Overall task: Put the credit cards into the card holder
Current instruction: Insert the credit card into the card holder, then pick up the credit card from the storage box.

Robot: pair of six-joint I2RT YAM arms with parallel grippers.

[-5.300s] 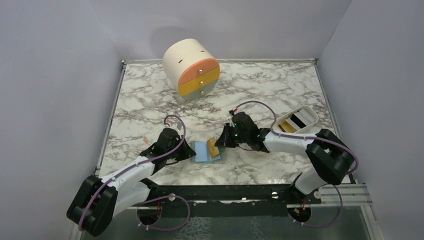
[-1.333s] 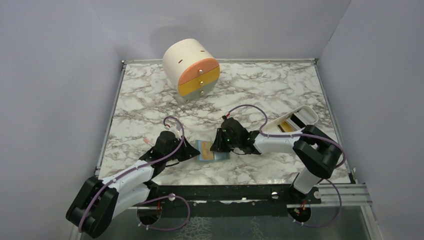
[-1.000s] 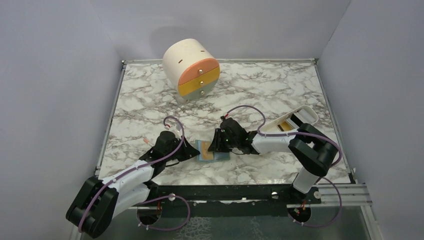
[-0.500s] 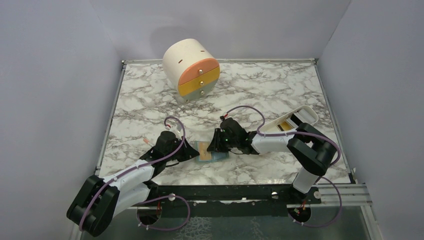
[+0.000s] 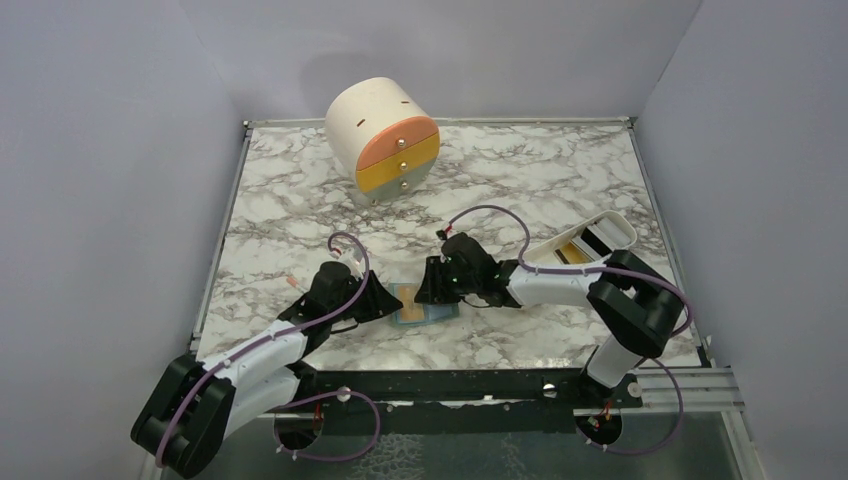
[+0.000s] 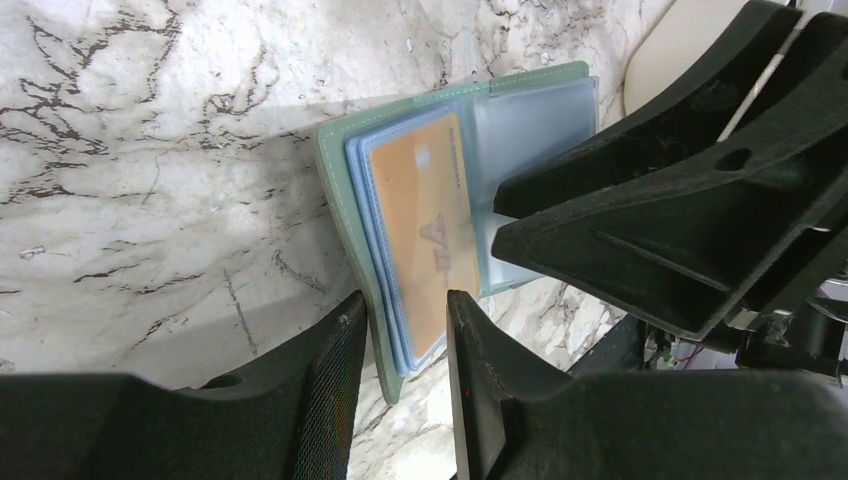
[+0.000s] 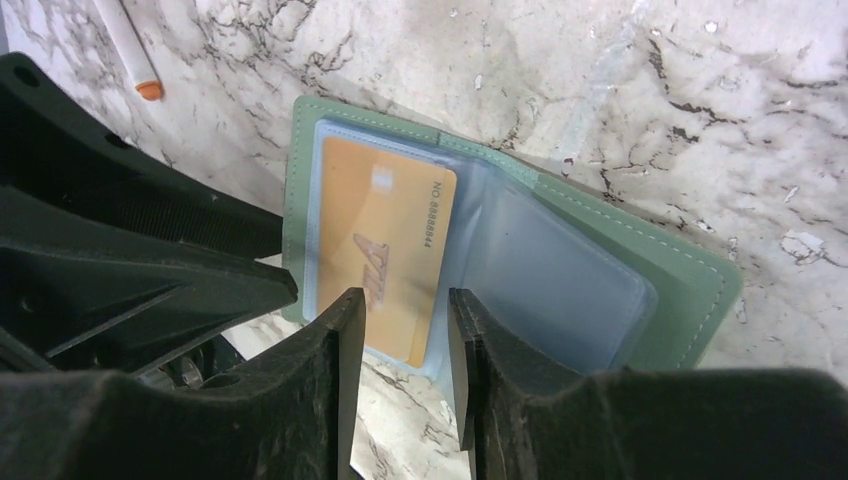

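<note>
- Right wrist view: an orange card point(image 7: 385, 240) lies on the slotted side of the open green wallet point(image 7: 690, 290); its print reads "NO" plus digits too small to be sure of.
- The wallet rests on the marble table point(image 7: 600, 80), between both grippers.
- The right gripper point(image 7: 402, 298) has its fingers apart above the card.
- The left gripper point(image 6: 402, 300) has its fingers apart astride the wallet's edge.

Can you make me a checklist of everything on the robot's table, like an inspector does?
Surface: marble table, no spills seen.
Job's things: green card holder lies open between the arms; orange card lies among its clear sleeves; more cards in the white tray.
Clutter: cream drawer cylinder at the far edge; white stick with an orange tip left of the holder.
Grippers: left gripper and right gripper both partly open, the left at the holder's edge, the right over its middle.
Cables: purple cables loop above both arms.
Surroundings: plain grey walls.
</note>
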